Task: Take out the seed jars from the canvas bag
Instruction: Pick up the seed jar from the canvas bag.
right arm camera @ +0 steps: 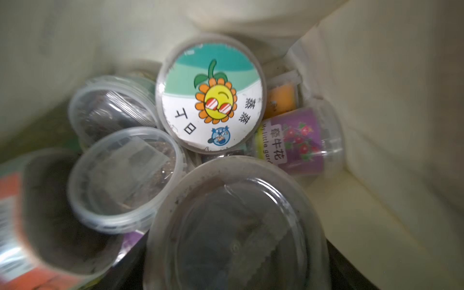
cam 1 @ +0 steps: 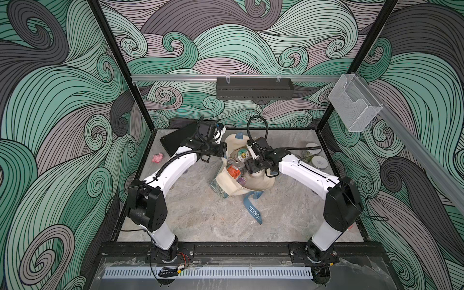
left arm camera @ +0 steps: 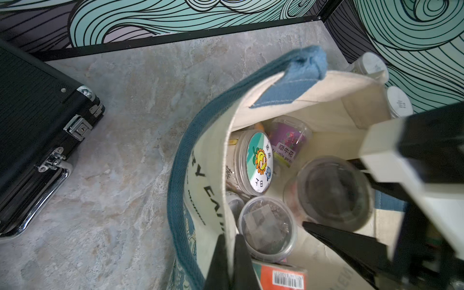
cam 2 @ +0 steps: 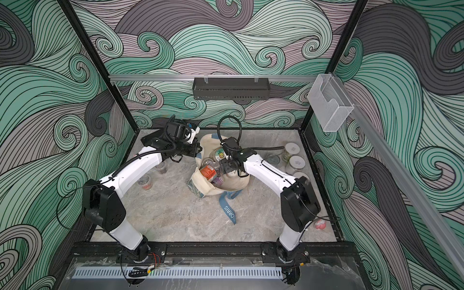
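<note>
Several seed jars (right arm camera: 211,98) lie packed together inside the canvas bag (cam 1: 253,187), a soft cream tote with blue-grey webbing straps and a green leafy panel at its base. It stands open-mouthed near the middle of the desk (cam 1: 200,216), a little toward the far edge. The desk top is smooth, grey and marbled like stone. Among the clear plastic cylinders in the bag, the sunflower jar (left arm camera: 258,163) shows a round lid with a cartoon sticker, and the purple jar (right arm camera: 298,140) beside it lies on its side with a flowered label. A small tub (right arm camera: 125,178) has a plain clear lid over dark contents. A wider clear-lidded jar (right arm camera: 238,226) is smeared with dark soil, and an orange-labelled jar (cam 1: 233,172) carries a barcode. The left claw (left arm camera: 227,263) is pinched tight on the cloth rim of the bag, holding the mouth apart. The right claw (cam 1: 244,167) reaches down into the bag with its black fingers (left arm camera: 339,239) beside the wide clear-lidded jar. Whether they grip it I cannot tell. Outside the bag, white-lidded jars (cam 2: 292,148) stand upright in a row along the right edge toward the far right corner. Two small clear jars (cam 2: 160,168) sit under the left arm. A flat black case (left arm camera: 37,125), ribbed and fitted with chrome latches, rests in the far left corner. A crumpled pink lump (cam 1: 157,158) lies by the left edge.
</note>
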Robot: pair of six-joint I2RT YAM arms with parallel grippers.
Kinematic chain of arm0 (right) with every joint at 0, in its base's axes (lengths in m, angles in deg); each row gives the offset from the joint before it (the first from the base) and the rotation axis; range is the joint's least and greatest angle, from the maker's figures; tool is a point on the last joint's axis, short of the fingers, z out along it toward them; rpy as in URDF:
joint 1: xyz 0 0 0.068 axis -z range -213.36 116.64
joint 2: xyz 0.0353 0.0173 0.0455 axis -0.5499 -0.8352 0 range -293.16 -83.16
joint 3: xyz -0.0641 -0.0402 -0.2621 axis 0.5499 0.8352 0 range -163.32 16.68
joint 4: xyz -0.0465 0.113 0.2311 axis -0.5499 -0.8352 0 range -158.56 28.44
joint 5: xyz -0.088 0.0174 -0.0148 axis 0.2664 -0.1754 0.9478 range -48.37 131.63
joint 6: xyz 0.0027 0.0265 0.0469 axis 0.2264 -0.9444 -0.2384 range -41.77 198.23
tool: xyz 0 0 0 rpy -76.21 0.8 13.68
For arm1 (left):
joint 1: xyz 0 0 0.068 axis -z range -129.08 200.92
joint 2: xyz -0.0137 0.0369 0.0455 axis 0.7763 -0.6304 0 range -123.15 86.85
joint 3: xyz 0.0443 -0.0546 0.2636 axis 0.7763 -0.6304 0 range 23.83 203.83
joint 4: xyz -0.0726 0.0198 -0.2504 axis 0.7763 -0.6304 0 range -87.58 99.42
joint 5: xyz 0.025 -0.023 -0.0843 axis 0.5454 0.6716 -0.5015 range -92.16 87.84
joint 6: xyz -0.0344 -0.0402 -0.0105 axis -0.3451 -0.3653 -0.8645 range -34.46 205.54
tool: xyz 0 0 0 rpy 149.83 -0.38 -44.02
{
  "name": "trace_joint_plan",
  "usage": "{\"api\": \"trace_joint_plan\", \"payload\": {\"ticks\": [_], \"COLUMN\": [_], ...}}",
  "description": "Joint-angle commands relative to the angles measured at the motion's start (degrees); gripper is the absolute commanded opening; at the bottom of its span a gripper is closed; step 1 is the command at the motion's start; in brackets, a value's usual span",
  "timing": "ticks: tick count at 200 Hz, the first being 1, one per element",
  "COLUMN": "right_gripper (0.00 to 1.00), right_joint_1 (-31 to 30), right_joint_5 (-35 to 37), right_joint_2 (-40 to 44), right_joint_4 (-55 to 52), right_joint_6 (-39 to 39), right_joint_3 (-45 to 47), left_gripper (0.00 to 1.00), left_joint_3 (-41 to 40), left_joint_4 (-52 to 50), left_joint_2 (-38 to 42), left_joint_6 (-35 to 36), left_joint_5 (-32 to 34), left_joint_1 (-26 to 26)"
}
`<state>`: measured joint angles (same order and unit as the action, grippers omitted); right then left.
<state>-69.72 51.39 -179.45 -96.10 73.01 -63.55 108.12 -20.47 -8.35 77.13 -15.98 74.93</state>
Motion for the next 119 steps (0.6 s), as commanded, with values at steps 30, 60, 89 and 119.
{"api": "trace_joint_plan", "payload": {"ticks": [30,60,89,119], "right_gripper": [0.7,0.7,0.7,0.69], "right_joint_1": [2.02,5.73,10.41,15.66], "right_joint_5": [-5.6,-17.59,-30.1,-42.28], "right_joint_2": [8.9,13.01,16.08,18.38], "right_joint_4": [0.72,2.98,8.98,21.47], "right_joint_6": [-6.85,-14.93,-24.7,-38.47], "right_joint_3": [-3.09,-2.79,0.41,6.77], "left_gripper": [0.0,0.0,0.0,0.08], "left_joint_3": [1.65,1.89,2.79,4.57], "left_joint_4": [-2.19,-2.34,-3.45,-5.29], "left_joint_2": [-1.79,-2.79,-4.19,-6.33], "left_joint_6": [-1.39,-2.67,-4.98,-7.96], "left_joint_5": [-0.51,-0.07,0.02,-1.14], "left_joint_1": [-1.37,-2.96,-6.27,-10.02]}}
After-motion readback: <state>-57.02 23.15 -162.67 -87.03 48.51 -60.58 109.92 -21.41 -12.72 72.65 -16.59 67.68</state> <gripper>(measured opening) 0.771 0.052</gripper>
